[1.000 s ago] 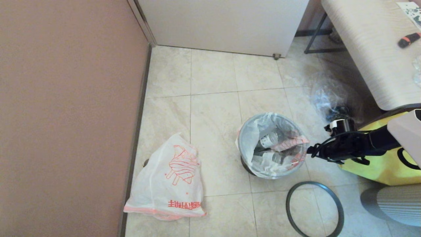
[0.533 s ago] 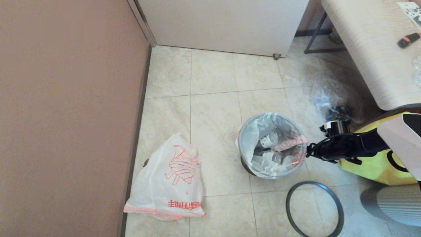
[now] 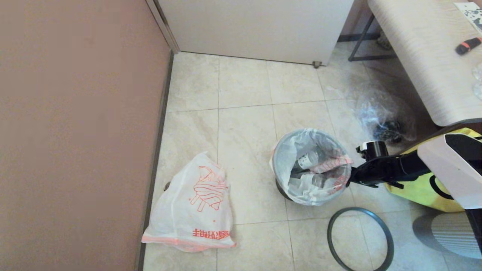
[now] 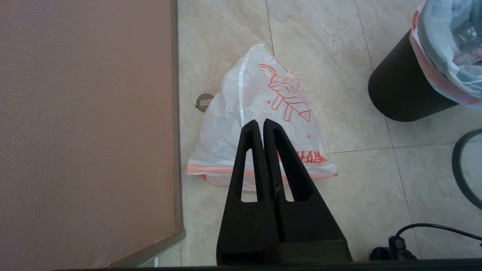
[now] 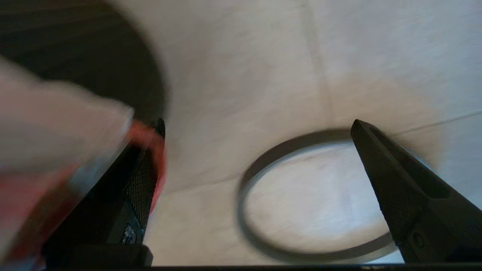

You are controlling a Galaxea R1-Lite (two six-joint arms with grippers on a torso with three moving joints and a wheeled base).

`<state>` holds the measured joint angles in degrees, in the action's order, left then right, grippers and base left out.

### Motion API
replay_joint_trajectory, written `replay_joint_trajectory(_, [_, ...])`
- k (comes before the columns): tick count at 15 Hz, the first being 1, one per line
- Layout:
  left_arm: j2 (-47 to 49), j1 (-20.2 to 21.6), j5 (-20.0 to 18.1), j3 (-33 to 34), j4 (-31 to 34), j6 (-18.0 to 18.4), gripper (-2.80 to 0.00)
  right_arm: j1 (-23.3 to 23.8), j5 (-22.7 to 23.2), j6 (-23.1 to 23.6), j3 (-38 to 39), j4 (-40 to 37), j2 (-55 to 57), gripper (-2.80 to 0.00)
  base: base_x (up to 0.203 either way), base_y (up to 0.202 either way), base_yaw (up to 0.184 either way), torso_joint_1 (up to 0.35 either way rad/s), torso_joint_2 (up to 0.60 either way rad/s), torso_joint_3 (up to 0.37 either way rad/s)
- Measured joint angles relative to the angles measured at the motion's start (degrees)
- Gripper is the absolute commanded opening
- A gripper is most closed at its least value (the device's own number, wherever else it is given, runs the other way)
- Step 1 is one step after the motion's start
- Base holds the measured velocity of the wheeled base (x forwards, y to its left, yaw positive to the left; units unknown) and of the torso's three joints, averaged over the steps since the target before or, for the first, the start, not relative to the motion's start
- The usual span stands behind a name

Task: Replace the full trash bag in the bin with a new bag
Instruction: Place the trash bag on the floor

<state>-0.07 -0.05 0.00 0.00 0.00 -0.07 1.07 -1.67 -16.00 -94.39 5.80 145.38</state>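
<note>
The floor point(image 3: 244, 86) is pale beige tile with thin grout lines. A pinkish-brown wall point(image 3: 75, 124) runs along the left side, with a dark baseboard point(image 3: 160, 131) at its foot. A white door point(image 3: 256, 26) stands at the far end, one small metal door-stop fitting visible at its lower corner. A clear crinkled bag point(image 3: 380, 114) with dark contents lies on the floor beside a light wood-grain table point(image 3: 421, 56). A black-and-orange marker point(image 3: 468, 45) rests on the table. A yellow tote point(image 3: 433, 188) sits near the clear bag. A small round grey disc point(image 4: 204, 102) lies at the baseboard.
</note>
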Motion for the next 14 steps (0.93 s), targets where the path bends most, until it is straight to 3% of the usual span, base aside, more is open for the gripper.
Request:
replay_joint_trajectory(2, [0.0,0.0,0.0,0.0,0.0,0.0,-2.8,0.1,-4.5,1.5,-1.9,0.0,1.7,0.0,0.0,0.0,0.0,0.0,0.0,0.0])
replay_joint_trajectory(5, [0.0,0.0,0.0,0.0,0.0,0.0,-2.8,0.2,-5.9,1.5,-2.1,-0.3,1.3,0.0,0.0,0.0,0.0,0.0,0.0,0.0])
replay_joint_trajectory(6, [0.0,0.0,0.0,0.0,0.0,0.0,-2.8,0.2,-6.0,1.5,-1.4,-0.5,0.1,-1.04,0.0,0.0,0.0,0.0,0.0,0.0])
replay_joint_trajectory(7, [0.0,0.0,0.0,0.0,0.0,0.0,-2.8,0.2,-6.0,1.5,-0.5,-0.7,-1.5,-2.8,0.0,0.0,0.0,0.0,0.0,0.0])
replay_joint_trajectory(11, [0.0,0.0,0.0,0.0,0.0,0.0,-2.8,0.4,-5.9,1.3,2.9,-6.7,-9.1,-2.8,0.0,0.0,0.0,0.0,0.0,0.0])
replay_joint_trajectory(14, [0.0,0.0,0.0,0.0,0.0,0.0,-2.8,-0.6,-5.8,-2.1,4.0,-10.5,-12.4,-2.8,0.0,0.0,0.0,0.0,0.0,0.0])
